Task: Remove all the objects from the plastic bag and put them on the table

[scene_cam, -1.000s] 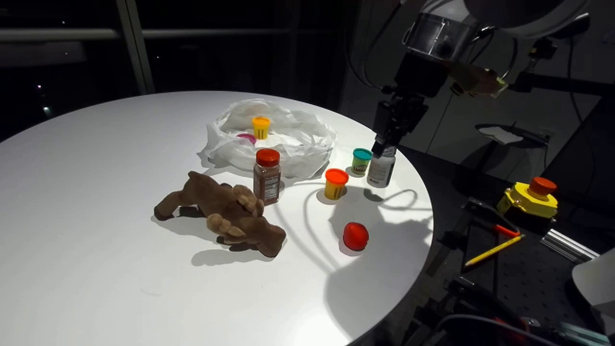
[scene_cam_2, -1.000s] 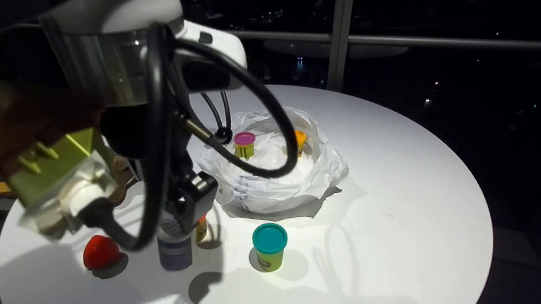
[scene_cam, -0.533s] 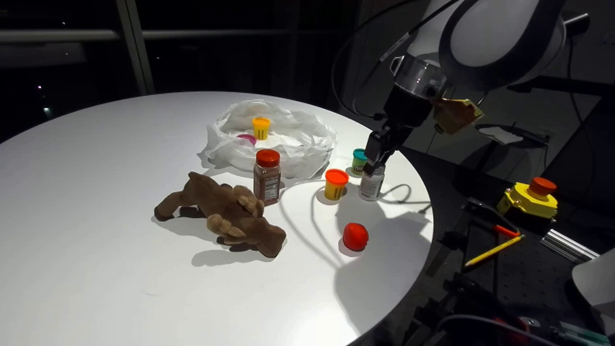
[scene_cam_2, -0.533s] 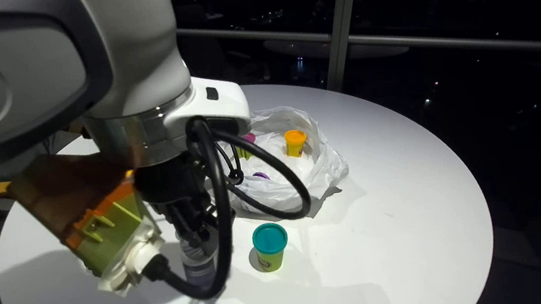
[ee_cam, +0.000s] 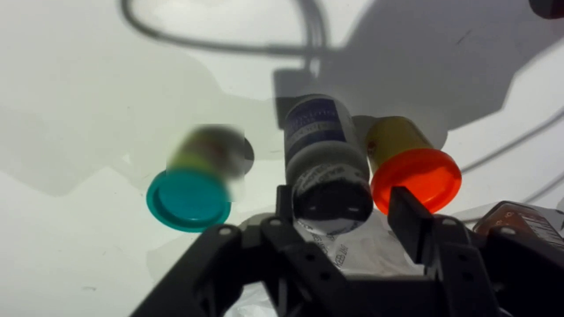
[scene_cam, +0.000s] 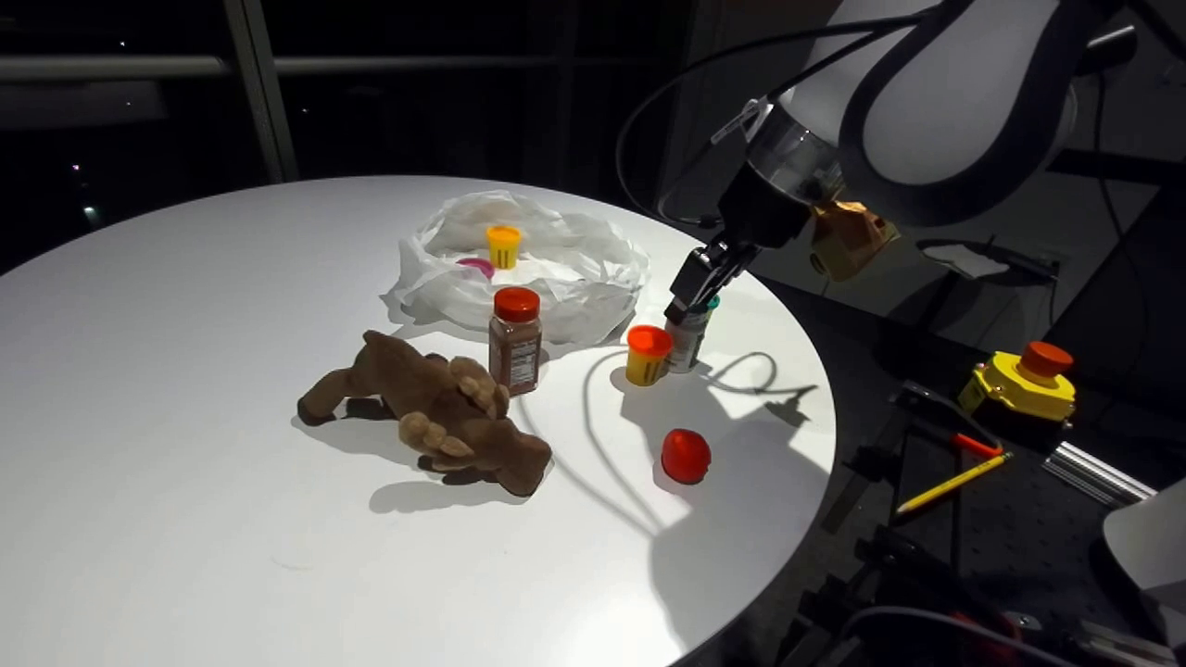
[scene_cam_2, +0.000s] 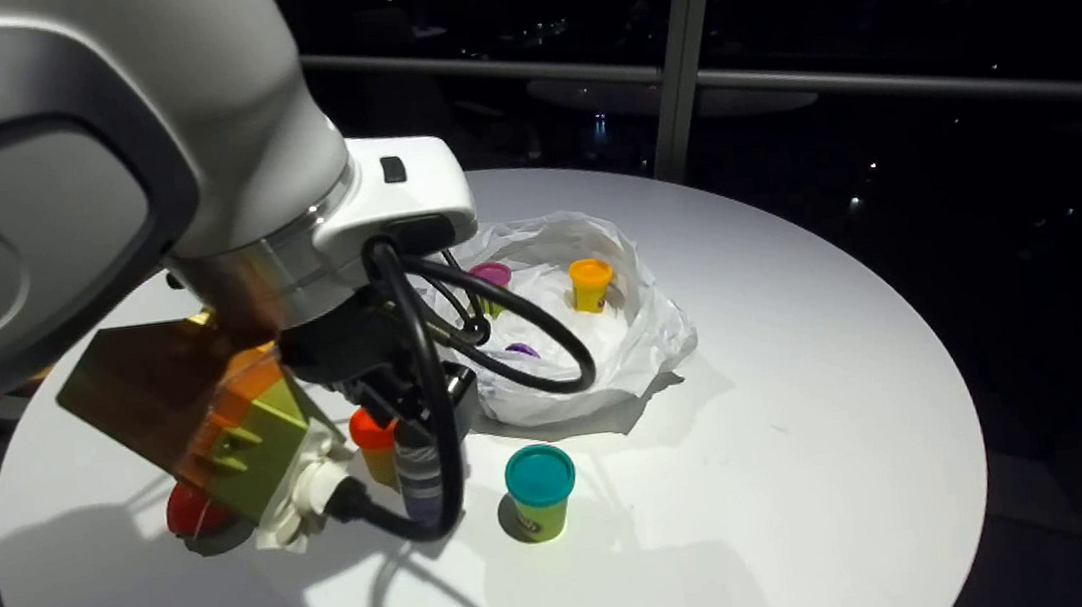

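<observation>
The plastic bag (scene_cam: pixel 579 310) lies open on the white table (scene_cam: pixel 232 547). Inside it are a yellow jar (scene_cam_2: pixel 590 283), a pink-lidded jar (scene_cam_2: pixel 491 276) and a small purple cap (scene_cam_2: pixel 522 351). A white bottle (ee_cam: pixel 317 127) stands on the table between the teal-lidded jar (ee_cam: pixel 189 200) and the orange-lidded jar (ee_cam: pixel 418 178). My gripper (ee_cam: pixel 343 198) straddles its top, open; the left finger (ee_cam: pixel 284 200) is close against it, the right finger (ee_cam: pixel 407 224) clearly apart. Also on the table are the brown plush (scene_cam: pixel 422 394), the red-capped bottle (scene_cam: pixel 515 347) and a red object (scene_cam: pixel 686 456).
The orange-lidded jar sits right beside the white bottle, close to my right finger. A cable (scene_cam_2: pixel 555 337) loops from the wrist near the bag. Off the table's edge are a yellow-and-red device (scene_cam: pixel 1019 384) and a pencil (scene_cam: pixel 954 484).
In the exterior view that shows the plush, my gripper and the white bottle have moved left, up beside the orange-lidded jar. The bottle now partly covers the teal-lidded jar there.
</observation>
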Controlling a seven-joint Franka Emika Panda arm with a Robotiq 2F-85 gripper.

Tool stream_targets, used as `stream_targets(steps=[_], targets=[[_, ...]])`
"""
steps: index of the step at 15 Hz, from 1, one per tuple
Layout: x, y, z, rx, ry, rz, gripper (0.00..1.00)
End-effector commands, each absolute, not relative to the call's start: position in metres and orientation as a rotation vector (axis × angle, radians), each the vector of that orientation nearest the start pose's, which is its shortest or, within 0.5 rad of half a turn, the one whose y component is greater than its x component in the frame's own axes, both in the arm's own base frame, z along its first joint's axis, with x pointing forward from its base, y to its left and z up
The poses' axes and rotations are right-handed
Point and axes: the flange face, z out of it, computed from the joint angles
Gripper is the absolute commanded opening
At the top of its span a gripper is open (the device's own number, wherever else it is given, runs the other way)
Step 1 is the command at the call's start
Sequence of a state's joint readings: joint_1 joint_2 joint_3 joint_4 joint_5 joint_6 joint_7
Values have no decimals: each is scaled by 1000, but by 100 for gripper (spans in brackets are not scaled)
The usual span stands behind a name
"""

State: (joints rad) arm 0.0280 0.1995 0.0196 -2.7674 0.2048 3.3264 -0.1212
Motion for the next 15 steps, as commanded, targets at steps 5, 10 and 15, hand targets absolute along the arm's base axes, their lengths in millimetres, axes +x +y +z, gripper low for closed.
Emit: stream_targets(steps=[5,10,15], targets=[[447,-13,268,-3044,147,-659,100],[541,-27,308,-3054,268,-526,99],[617,-1,290,-3026,327,-360,100]])
